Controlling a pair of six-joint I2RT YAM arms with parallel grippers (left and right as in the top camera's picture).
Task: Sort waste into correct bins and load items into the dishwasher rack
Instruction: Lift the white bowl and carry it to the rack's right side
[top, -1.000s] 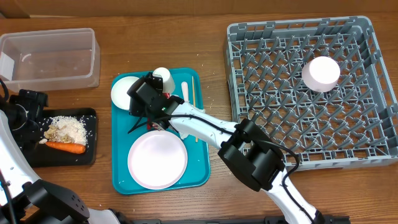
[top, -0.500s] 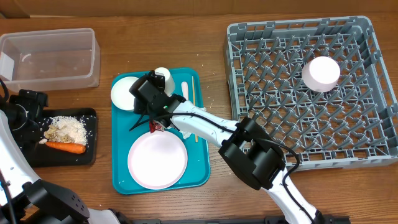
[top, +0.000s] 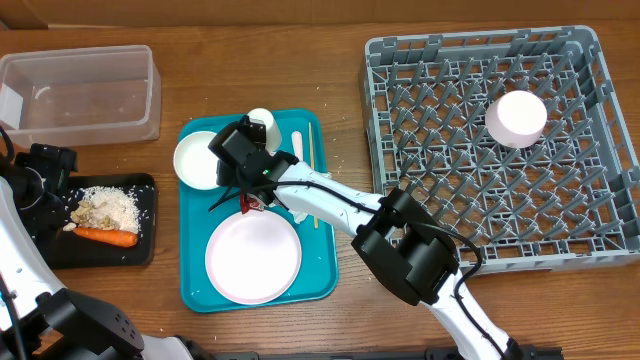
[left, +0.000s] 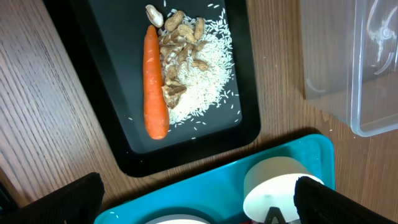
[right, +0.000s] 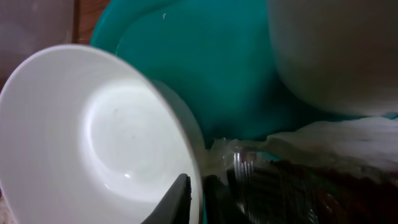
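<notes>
Right pincer (right: 196, 191): its fingers are pinching the rim of the small white bowl (top: 194, 160), one finger inside and one outside.
Bowl: is sitting over a corner of the teal tray (top: 322, 272), spreading leftward from the fingertips in the wrist view.
Near right pincer: the small white cup (top: 262, 122) is standing just beyond it. The red wrapper (top: 251, 204) is lying just beside it, opposite the bowl. The plate (top: 252, 257) is lying near, past the wrapper.
Left pincer (left: 196, 202): its jaws are standing wide apart, gripping nothing.
Ahead of left pincer: the black tray (left: 121, 93) is holding the carrot (left: 155, 81) and rice (left: 202, 74) side by side. The clear tub (left: 354, 62) is sitting ahead and to the right.
Dishwasher rack (top: 470, 44): is sitting well apart from both pincers, with a second white bowl (top: 516, 117) among its pegs.
</notes>
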